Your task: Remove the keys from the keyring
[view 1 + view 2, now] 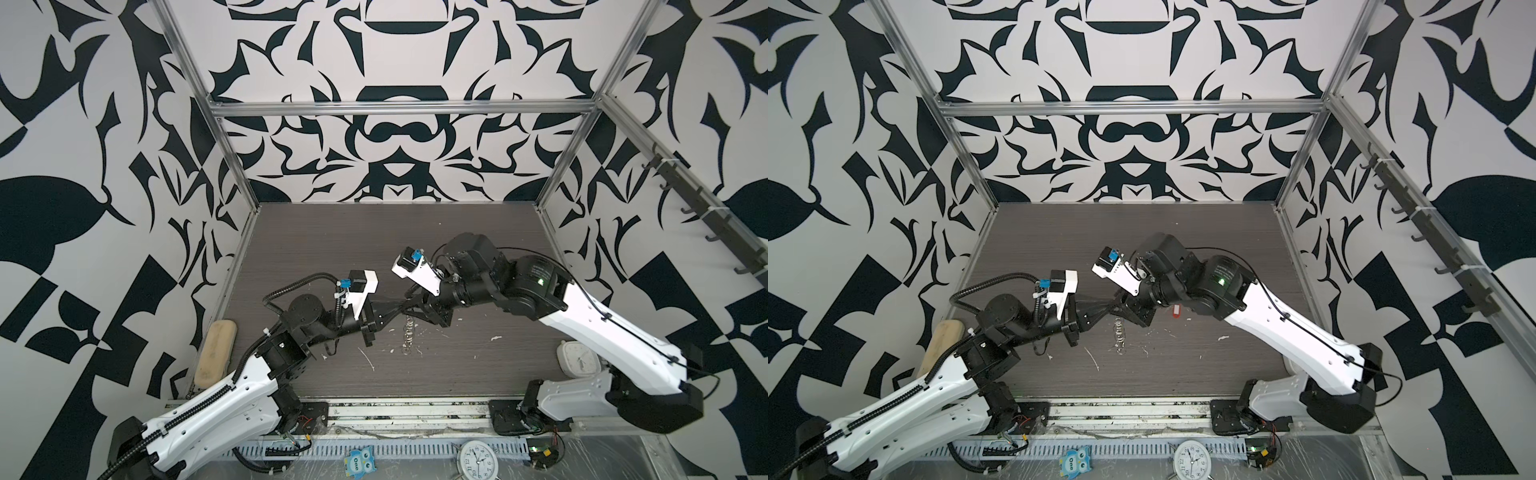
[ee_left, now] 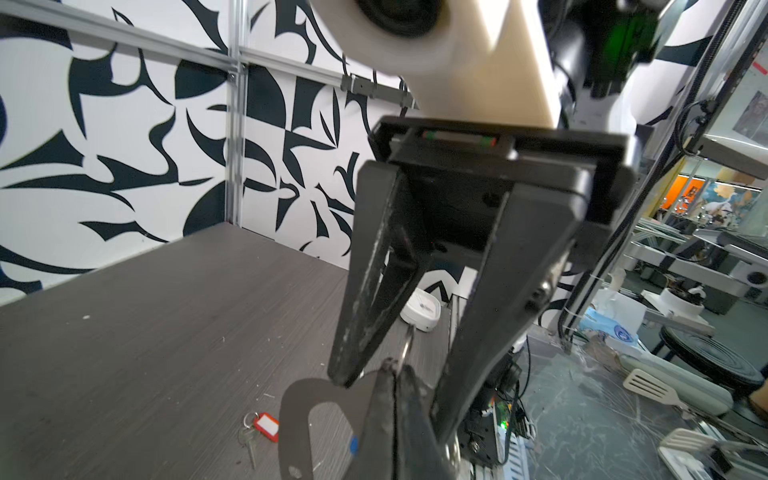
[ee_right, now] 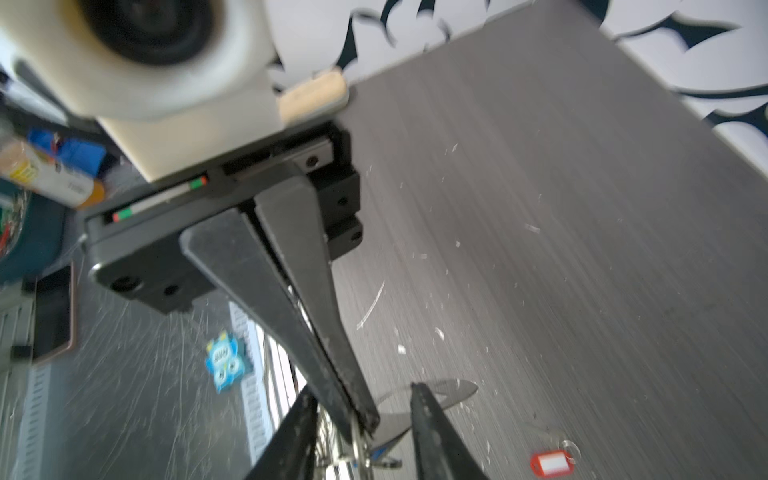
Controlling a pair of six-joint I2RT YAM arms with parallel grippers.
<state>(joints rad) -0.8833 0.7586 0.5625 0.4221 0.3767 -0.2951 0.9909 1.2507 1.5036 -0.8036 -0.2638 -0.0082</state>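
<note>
Dark wood-grain table (image 1: 332, 249), flecked with white scraps. Both arms reach in and meet over its middle.

The left pincer (image 2: 392, 372) has its jaws pressed together, clamped on one edge of the keyring (image 2: 293, 424). The flat silver plate is held up clear of the table, and its oblong slot juts out to one side of the tips.

The right pincer (image 3: 362, 388) has its jaws apart and grips nothing. Its fingers (image 2: 365, 291) straddle the left pincer's tips and the clamped edge of the plate. One small metal ring (image 2: 409, 345) stands up from that edge in the gap between them.

In both top views the row of small silver rings (image 1: 409, 332) dangles just below the point where the two pincers meet.

The red key tag (image 1: 1177, 311) lies flat on the table with its white label up, apart from the keyring. A silver key (image 2: 249, 444) lies beside it. In a top view it sits just beside the right pincer's body, clear of both sets of tips.

Only a sliver of the blue key tag (image 3: 380, 451) shows, close against the plate by the left pincer's tips. Cannot tell whether it hangs from a ring.
</note>
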